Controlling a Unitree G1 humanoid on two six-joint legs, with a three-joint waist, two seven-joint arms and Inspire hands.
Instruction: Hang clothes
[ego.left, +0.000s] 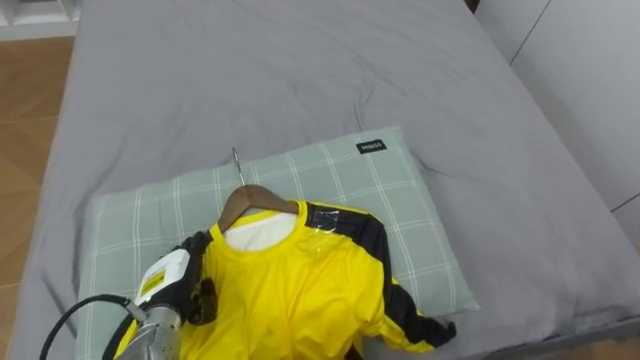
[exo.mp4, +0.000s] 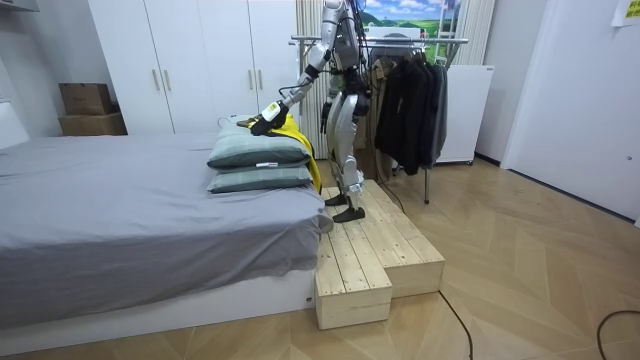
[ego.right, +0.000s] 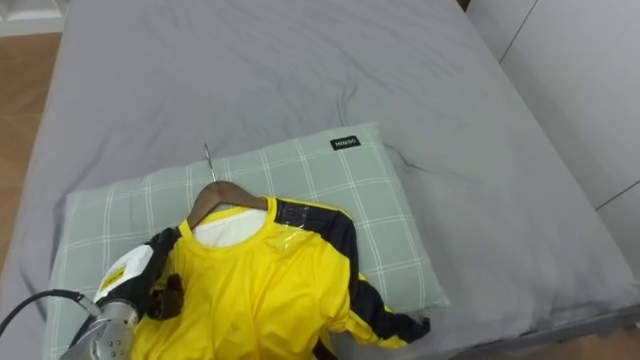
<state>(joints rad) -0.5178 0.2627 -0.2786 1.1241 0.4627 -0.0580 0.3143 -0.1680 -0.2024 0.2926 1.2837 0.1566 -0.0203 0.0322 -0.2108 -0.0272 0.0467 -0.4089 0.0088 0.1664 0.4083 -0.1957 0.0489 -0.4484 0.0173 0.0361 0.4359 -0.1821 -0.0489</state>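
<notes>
The job has scarcely begun, as far as the scene allows a judgement. The bright yellow jersey with dark sleeve stripes (ego.left: 290, 290) is already threaded on a curved brown wooden hanger (ego.left: 255, 197). The hanger's thin metal hook (ego.left: 237, 165) points up the bed. Garment and hanger lie flat on a pale green checked pillow (ego.left: 380, 190), which sits on a second pillow (exo.mp4: 255, 180) at the near end of the bed with the smooth grey sheet (ego.left: 300, 70). What is left is nearly everything: lifting the hanger off the pillow, turning away from the bed, and hooking it over the metal clothes rack (exo.mp4: 400, 40). That rack stands just behind the robot in the room view and already carries several dark garments (exo.mp4: 405, 100). The robot stands on a low platform of pale wooden planks (exo.mp4: 370, 250) set against the end of the bed, leaning toward the pillows with one arm stretched out. The left hand (ego.left: 190, 290) comes in from the lower left and rests right on the jersey's near shoulder, where one end of the hanger runs under the cloth. It lies well below and to the side of the hook. Whether it has closed on the cloth and hanger or merely lies against them cannot be told from these views. The jersey's far sleeve trails off the pillow's lower edge.
</notes>
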